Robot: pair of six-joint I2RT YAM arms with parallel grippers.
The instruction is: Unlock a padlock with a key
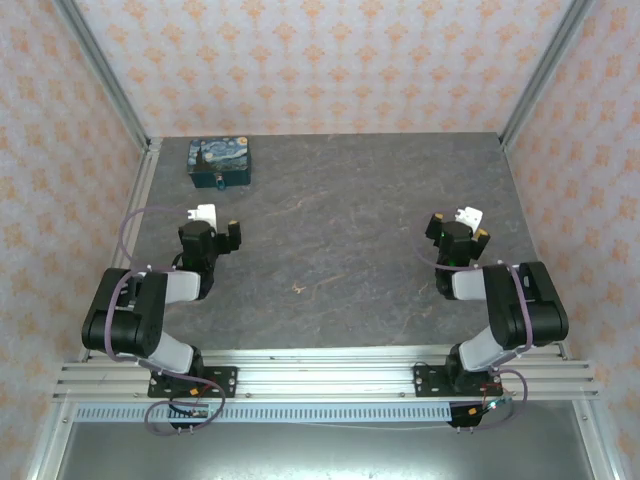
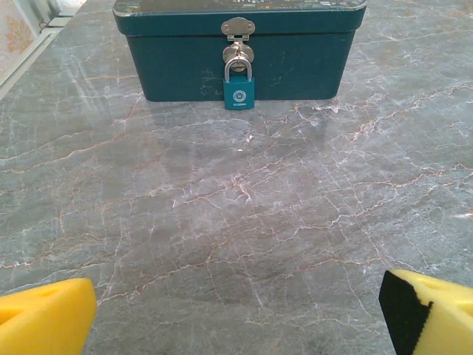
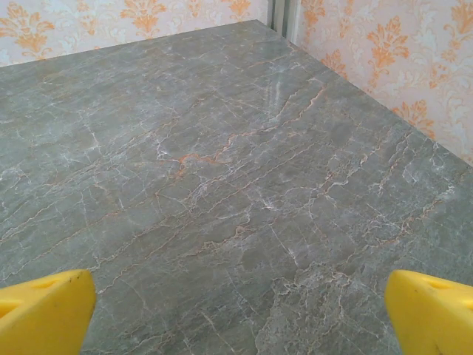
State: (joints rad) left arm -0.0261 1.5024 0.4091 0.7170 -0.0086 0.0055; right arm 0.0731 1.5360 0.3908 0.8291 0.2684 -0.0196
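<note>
Top external view is showing two arms at the near edge of one grey marbled table (image 1: pixel 360 200), each ending in one gripper. One dark blue tin box (image 1: pixel 220 162) with a swirly print on its lid is sitting at the far left corner of the table. One teal padlock (image 1: pixel 217 183) is hanging at the middle of its near face. One key (image 1: pixel 298 289) is lying flat on the bare table, as a pale tan speck too small to show its shape. It is resting roughly midway between the two arms and well apart from the tin.

The left gripper (image 1: pixel 217 222) is hovering near the tin on its near side, and it is facing the tin. Its left wrist view is showing two yellow fingertips (image 2: pixel 44 318) at the bottom corners, standing wide apart and holding nothing. In that view the padlock (image 2: pixel 239 90) is hanging upright with its shackle through one silver hasp (image 2: pixel 238 29), its body just touching the table in front of the tin box (image 2: pixel 295 63).

The right gripper (image 1: pixel 457 222) is hanging over the right side of the table, well apart from tin, padlock and key. Its two yellow fingertips (image 3: pixel 44 310) are also spreading wide in the right wrist view, gripping nothing, with bare table (image 3: pixel 222 185) between them and patterned orange wallpaper (image 3: pixel 384 59) beyond.
</note>
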